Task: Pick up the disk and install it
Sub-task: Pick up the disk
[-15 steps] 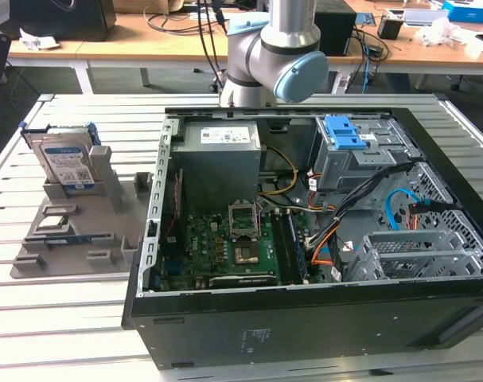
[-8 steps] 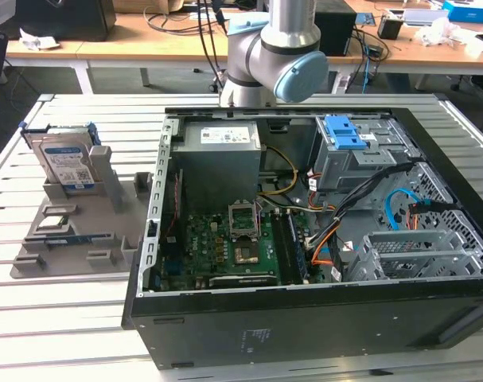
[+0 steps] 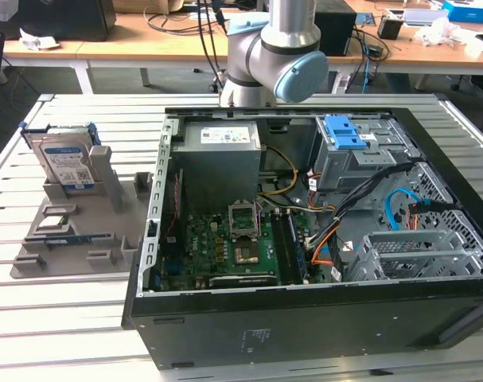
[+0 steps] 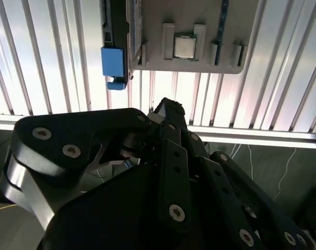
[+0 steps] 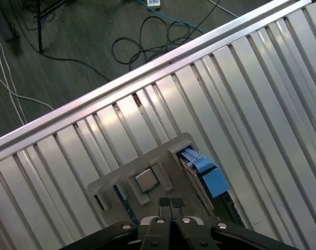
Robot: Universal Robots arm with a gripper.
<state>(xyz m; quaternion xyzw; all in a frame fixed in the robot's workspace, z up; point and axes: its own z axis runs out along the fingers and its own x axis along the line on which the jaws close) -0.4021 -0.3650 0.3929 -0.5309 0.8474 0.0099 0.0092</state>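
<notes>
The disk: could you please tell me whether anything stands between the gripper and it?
Nothing visible does. In the first wrist view the gripper, jaws shut, hangs over the grey holder, with only open air between it and the disk standing on edge there.

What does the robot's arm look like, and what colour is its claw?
The arm is made of round silvery-grey tubes, with a light blue cap on its joint. The claw is black, built from chunky bars dotted with shiny silver screws.
</notes>
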